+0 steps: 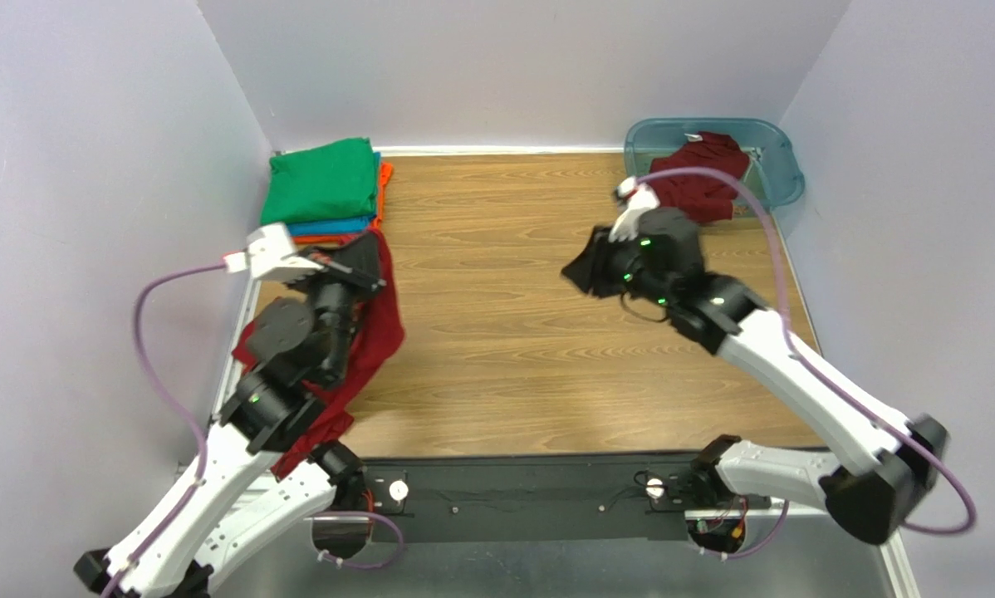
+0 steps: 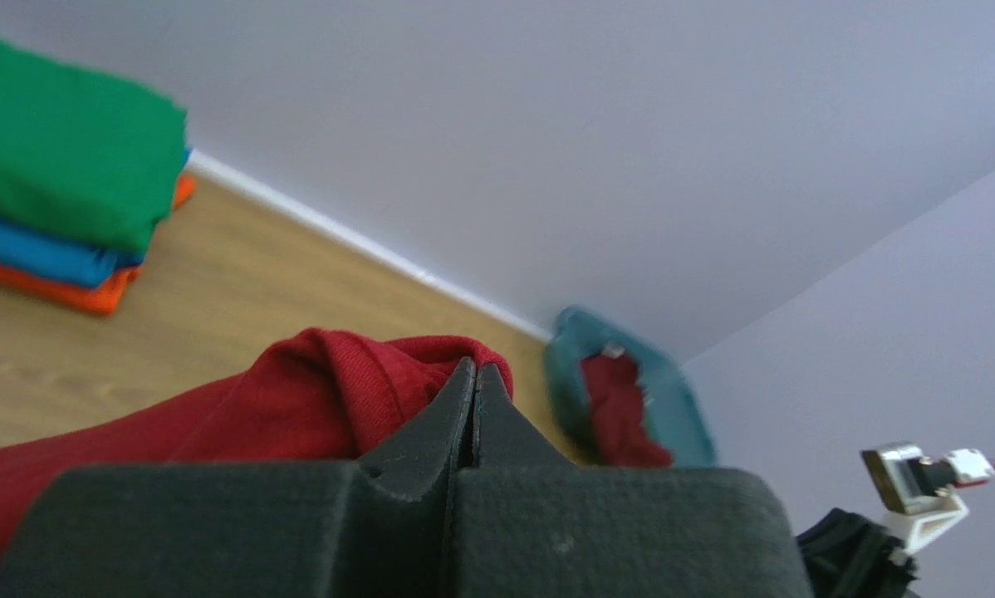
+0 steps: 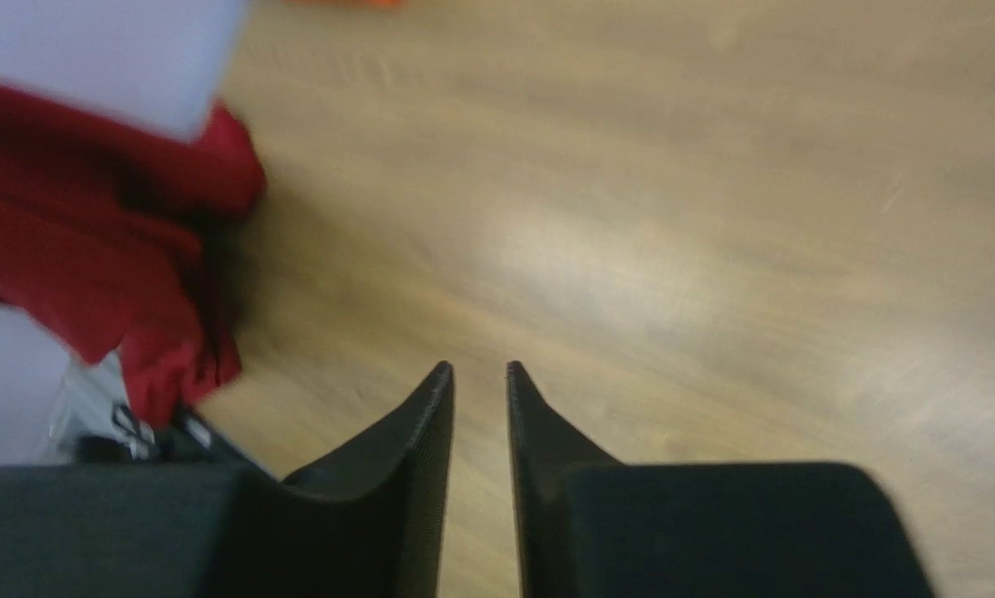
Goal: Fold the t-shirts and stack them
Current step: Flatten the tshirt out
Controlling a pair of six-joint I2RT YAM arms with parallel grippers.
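1. Lilac walls [image 1: 503, 62] close in your wooden table [image 1: 528, 349] on three sides.
2. Your left gripper [image 2: 474, 396] is clamped tight, jaws tip to tip. A fold of the red shirt [image 2: 328, 399] is bunched right at the tips, so you have hold of it. The gripper is over the left edge, about midway along it.
3. From that grip the red shirt hangs crumpled under the left arm and trails along the left edge toward the near left corner.
4. Past the gripper, in the far left corner, three folded shirts are stacked. The green shirt [image 2: 53, 137] is on top, the blue shirt [image 2: 41, 249] lies under it, and the orange shirt [image 2: 72, 289] is at the bottom.
5. Your right gripper [image 3: 480, 374] has its jaws a narrow slit apart with nothing between them. It points at bare wood right of the table's middle, and its wrist view is blurred.
6. Behind the right arm, the teal tub [image 1: 780, 156] sits in the far right corner. A second red shirt [image 1: 702, 175] is heaped in it and spills over the near rim.
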